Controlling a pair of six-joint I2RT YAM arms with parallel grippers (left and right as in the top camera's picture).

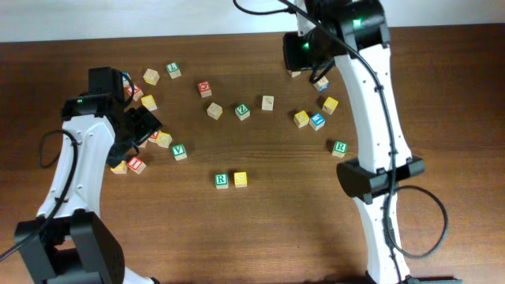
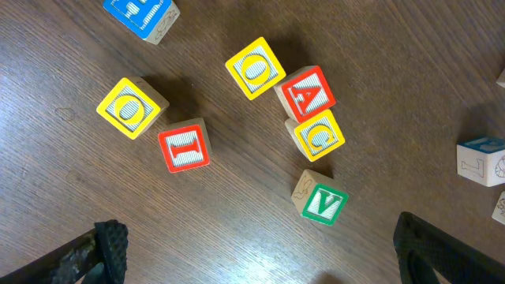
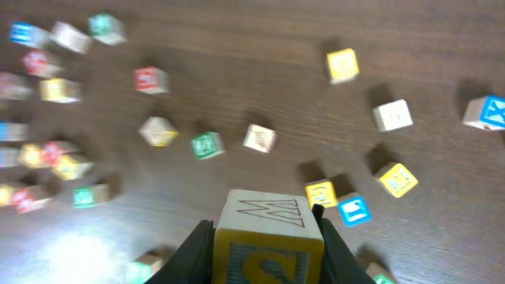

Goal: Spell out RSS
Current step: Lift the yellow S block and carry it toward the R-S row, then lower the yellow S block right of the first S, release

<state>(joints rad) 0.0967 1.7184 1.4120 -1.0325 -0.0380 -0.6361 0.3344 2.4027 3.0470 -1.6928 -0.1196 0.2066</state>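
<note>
Right hand (image 3: 267,252) holds yellow S cube (image 3: 267,221) aloft near table edge (image 1: 197,39).

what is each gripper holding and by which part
The right gripper holds a yellow S cube by two opposite sides; the left gripper is open, holding nothing.

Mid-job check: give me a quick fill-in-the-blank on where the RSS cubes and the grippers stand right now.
1. The right gripper is shut on a small wooden cube whose yellow face shows the letter ____.
2. The neighbouring wooden cube beside the green-faced wooden R cube has a ____ face.
3. The left gripper hangs with its jaws ____.
4. In the left wrist view, the only green-faced cube shows the letter ____.
Missing words: S; yellow; open; V.
</note>
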